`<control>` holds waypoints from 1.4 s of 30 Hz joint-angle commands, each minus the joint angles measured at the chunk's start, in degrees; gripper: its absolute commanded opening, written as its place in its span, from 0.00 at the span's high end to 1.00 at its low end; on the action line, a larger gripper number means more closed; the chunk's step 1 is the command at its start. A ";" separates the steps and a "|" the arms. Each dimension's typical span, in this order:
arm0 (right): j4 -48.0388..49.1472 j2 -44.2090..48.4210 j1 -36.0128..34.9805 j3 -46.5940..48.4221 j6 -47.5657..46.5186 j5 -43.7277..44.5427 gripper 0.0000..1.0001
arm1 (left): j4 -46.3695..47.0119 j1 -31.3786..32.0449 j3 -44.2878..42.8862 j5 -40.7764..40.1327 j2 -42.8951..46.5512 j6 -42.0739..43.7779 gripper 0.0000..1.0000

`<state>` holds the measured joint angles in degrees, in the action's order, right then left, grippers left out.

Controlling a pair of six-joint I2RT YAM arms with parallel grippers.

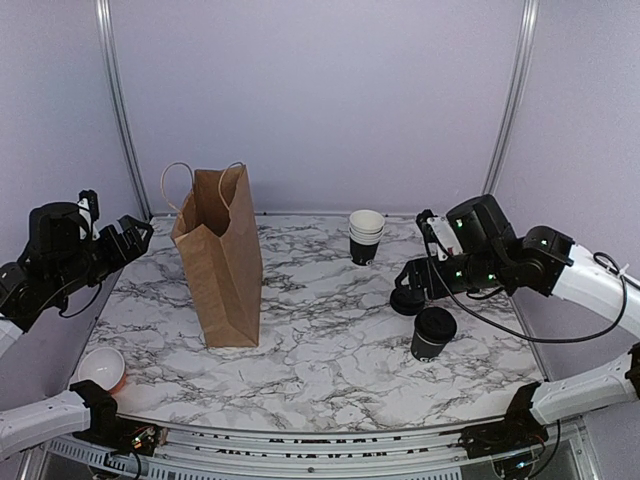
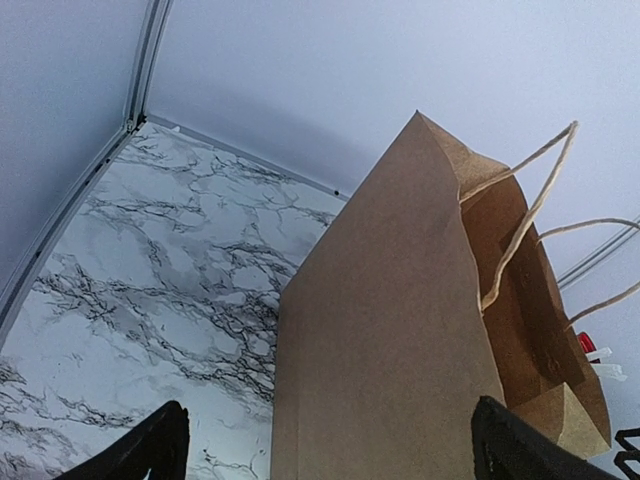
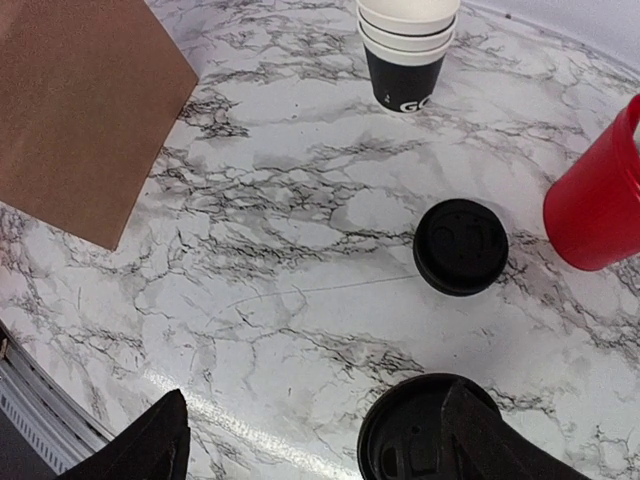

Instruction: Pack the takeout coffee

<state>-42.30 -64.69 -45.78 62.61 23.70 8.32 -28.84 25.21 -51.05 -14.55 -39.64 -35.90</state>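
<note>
- The desk (image 1: 330,330) has a smooth, marble-patterned top, white veined with grey, with a soft sheen near its front edge
- The bag (image 1: 222,270) is brown kraft paper, matt and lightly creased
- The takeout coffee (image 1: 433,333) is a matt black paper cup under a faintly glossy black plastic lid
- The loose lid (image 3: 461,246) is dull black plastic
- The red cup (image 3: 598,195) looks like smooth, shiny plastic

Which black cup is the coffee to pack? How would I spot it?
From the tall brown paper bag, look right toward the near edge of the marble table. The takeout coffee stands alone there: a black cup wearing a black lid, unlike the lidless white-rimmed stack farther back and the loose lid lying flat.
</note>
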 commanded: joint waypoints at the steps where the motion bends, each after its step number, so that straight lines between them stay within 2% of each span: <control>1: -5.51 2.46 0.86 -1.05 2.29 1.45 0.16 | -0.34 -0.24 0.99 -0.59 0.10 -0.54 0.01; 25: -9.97 4.39 3.09 -7.07 2.81 1.78 0.12 | -0.44 -0.24 1.47 2.55 0.28 -0.54 0.01; 42: -8.83 1.56 5.69 -3.60 0.23 2.14 0.06 | -3.39 -0.25 2.59 3.38 0.53 -2.71 0.01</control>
<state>-51.53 -63.00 -41.01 56.47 24.60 9.80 -30.87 25.21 -49.56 -11.42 -39.99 -37.56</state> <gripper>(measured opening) 0.939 0.993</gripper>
